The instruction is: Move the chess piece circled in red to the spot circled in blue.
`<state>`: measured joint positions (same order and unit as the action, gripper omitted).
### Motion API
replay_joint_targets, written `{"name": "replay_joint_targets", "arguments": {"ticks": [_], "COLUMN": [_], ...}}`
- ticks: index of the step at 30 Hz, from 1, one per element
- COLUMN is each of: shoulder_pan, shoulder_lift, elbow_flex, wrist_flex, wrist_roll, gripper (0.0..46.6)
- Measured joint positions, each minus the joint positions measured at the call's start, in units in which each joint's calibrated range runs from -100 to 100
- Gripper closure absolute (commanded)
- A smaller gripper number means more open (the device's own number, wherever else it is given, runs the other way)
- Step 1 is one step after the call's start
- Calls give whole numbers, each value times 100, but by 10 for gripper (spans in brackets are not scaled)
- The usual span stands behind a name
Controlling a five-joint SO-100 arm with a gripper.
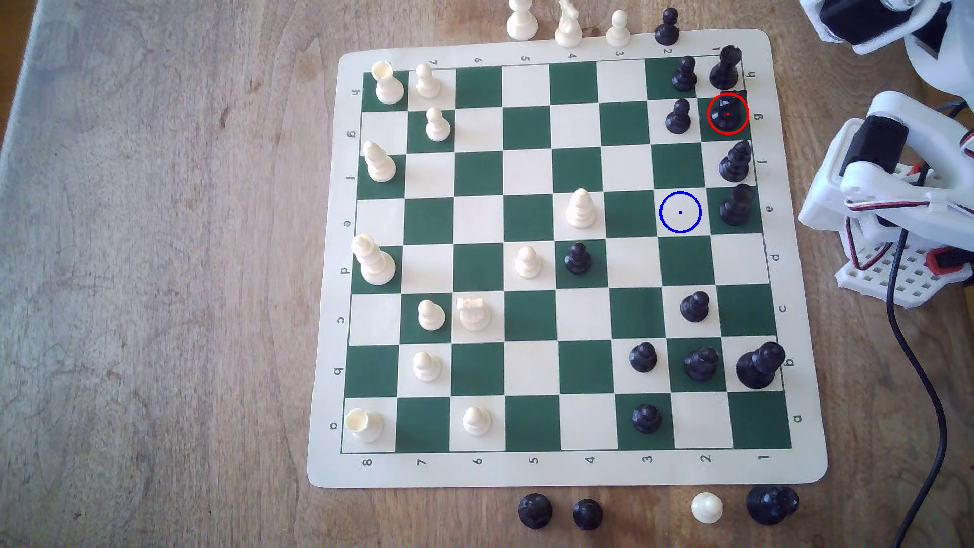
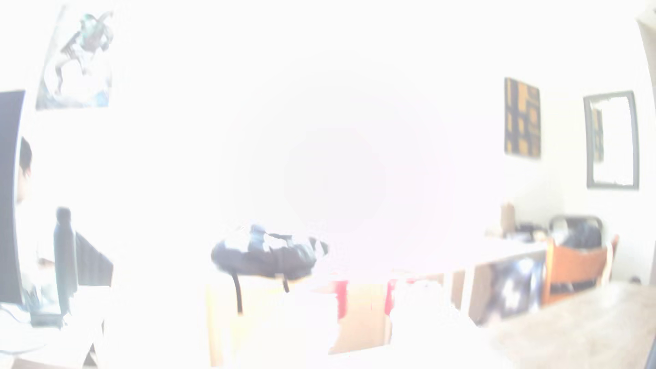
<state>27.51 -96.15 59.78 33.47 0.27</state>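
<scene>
Whether the jaws are spread or pressed together cannot be told, as the arm [image 1: 896, 174] is folded beside the chess mat [image 1: 566, 469] at the exterior view's right. The chess piece [image 1: 728, 112] is seen red-ringed on a green edge square, with the spot [image 1: 680, 212] two rows nearer, one column left

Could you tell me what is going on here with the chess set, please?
A white robot arm is folded at the exterior view's right edge, off the green-and-cream chess mat, handling nothing yet. The small glossy black horse-headed piece, ringed in red, stands on its green square near the mat's upper right corner. The blue-ringed cream square is unoccupied, with a taller black piece just right of it. The wrist view is washed out, facing the room.
</scene>
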Motion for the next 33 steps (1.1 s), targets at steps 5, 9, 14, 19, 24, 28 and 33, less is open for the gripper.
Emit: {"name": "replay_joint_targets", "arguments": {"ticks": [5, 9, 14, 19, 24, 28, 33], "shoulder_pan": [332, 406, 642, 730, 752, 841, 1121], "shoulder_lift": [193, 754, 1265, 2396, 3519, 3904, 4382], "elbow_flex": [-479, -1057, -1112, -1943, -3019, -3145, -3163], "wrist_flex": [1657, 3163, 4167, 5052, 5633, 5873, 6040], "wrist_roll": [93, 386, 884, 1035, 1143, 1289, 1416], "gripper": [299, 288, 299, 294, 286, 281, 303]}}
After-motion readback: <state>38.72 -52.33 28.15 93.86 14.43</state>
